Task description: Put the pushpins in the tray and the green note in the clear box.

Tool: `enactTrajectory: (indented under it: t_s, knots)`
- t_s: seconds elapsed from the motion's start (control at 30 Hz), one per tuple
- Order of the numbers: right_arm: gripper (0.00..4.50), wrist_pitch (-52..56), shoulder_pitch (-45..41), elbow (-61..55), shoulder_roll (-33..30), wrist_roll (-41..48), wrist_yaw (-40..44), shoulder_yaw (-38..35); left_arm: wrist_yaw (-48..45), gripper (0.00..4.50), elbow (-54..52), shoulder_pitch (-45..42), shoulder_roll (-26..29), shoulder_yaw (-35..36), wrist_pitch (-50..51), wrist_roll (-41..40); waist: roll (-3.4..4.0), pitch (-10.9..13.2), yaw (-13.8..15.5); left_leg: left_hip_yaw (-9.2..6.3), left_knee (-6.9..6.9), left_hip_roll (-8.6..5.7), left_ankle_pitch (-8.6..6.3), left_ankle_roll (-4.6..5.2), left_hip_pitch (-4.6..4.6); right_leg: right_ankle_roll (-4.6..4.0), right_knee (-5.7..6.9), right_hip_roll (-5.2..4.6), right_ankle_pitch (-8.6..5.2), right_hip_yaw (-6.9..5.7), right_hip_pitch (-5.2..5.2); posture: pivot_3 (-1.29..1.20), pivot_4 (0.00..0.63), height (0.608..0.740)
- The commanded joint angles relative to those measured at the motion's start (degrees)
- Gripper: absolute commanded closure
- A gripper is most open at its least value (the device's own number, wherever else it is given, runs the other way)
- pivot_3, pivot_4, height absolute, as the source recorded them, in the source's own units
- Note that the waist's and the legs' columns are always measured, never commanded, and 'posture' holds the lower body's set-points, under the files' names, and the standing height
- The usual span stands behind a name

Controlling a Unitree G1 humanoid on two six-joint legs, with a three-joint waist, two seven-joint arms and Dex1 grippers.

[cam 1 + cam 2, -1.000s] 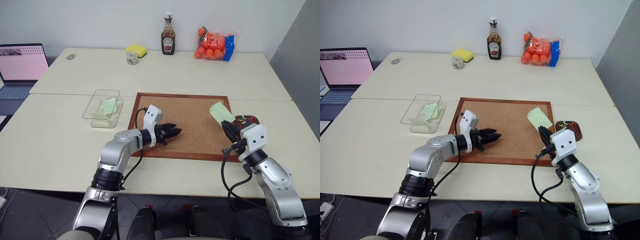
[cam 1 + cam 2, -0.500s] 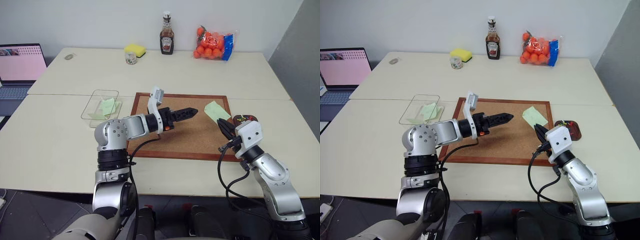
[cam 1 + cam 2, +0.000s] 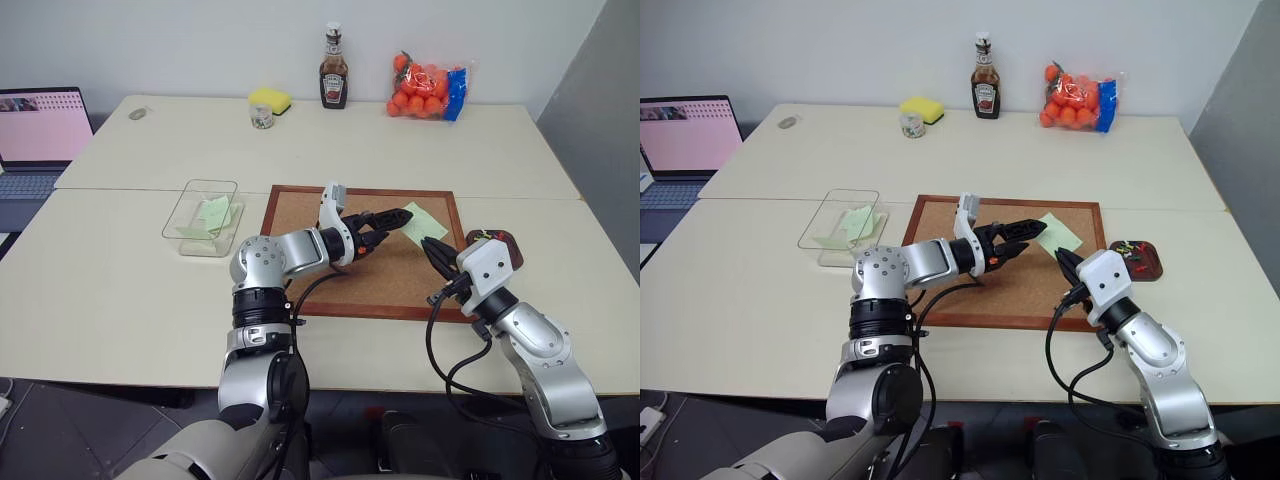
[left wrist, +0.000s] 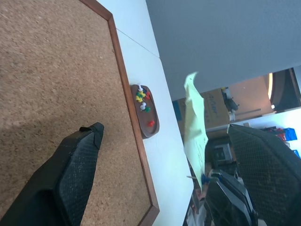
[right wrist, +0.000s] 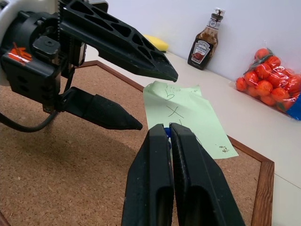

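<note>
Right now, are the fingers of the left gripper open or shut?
Open. The left gripper has its two black fingers spread apart, their tips near the green note, which is not between them.

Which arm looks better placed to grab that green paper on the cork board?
Probably the left: the left gripper is open, its tips beside the green note. The right gripper is shut.
</note>
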Motion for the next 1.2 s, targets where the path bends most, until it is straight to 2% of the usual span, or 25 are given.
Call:
enactTrajectory:
  t_s: [0.03,0.2,0.23,0.3,0.67,1.2]
  knots:
    - [4.5,0.2,-0.5,-3.1,0.1,0.1,-0.5,-0.4,1.1,0.92,1.8,-1.9,-3.1,0.8,-1.0,-2.5,0.0,0.0,0.0,0.0,0.0,0.0,0.0,0.0,0.0,0.0,0.0,0.0,0.0,-0.01,0.0,0.0,0.15,0.74]
    - [4.5,0.4,-0.5,-3.3,0.3,-0.2,-0.6,-0.3,2.5,2.04,2.6,-2.2,-3.1,1.0,-0.1,-4.6,0.0,0.0,0.0,0.01,0.0,-0.01,0.01,-0.02,0.0,0.02,0.0,0.0,0.01,0.0,0.0,0.0,0.15,0.74]
    - [4.5,0.4,-0.6,-3.3,0.3,-0.3,-0.6,-0.1,2.7,2.11,2.7,-2.2,-3.1,1.1,0.2,-5.1,0.0,0.0,0.0,0.01,0.0,-0.01,0.01,-0.03,0.0,0.02,0.0,-0.01,0.01,0.0,0.0,0.0,0.15,0.74]
    - [4.5,0.4,-0.7,-3.3,0.4,-0.4,-0.6,0.0,3.2,2.6,2.7,-2.1,-3.2,1.2,0.7,-6.1,0.0,0.0,0.0,0.01,0.0,-0.01,0.02,-0.04,0.0,0.01,0.0,0.0,0.01,0.0,0.0,0.0,0.15,0.74]
    - [4.5,-0.3,-1.5,-2.9,0.9,-0.7,-1.5,-0.1,5.7,4.49,2.5,-1.0,-2.5,0.5,0.2,-7.2,0.0,0.0,0.0,0.01,0.0,-0.01,0.04,-0.08,0.0,0.02,0.0,0.0,0.01,0.0,0.0,0.0,0.15,0.74]
    - [4.5,-3.9,-2.1,-4.4,5.3,-1.0,-6.5,-1.2,7.5,4.49,2.2,0.6,-1.1,-1.4,-3.6,-5.4,0.0,0.0,0.0,0.0,0.0,0.0,0.05,-0.11,0.0,0.02,0.0,0.0,0.01,0.0,0.0,0.0,0.15,0.74]
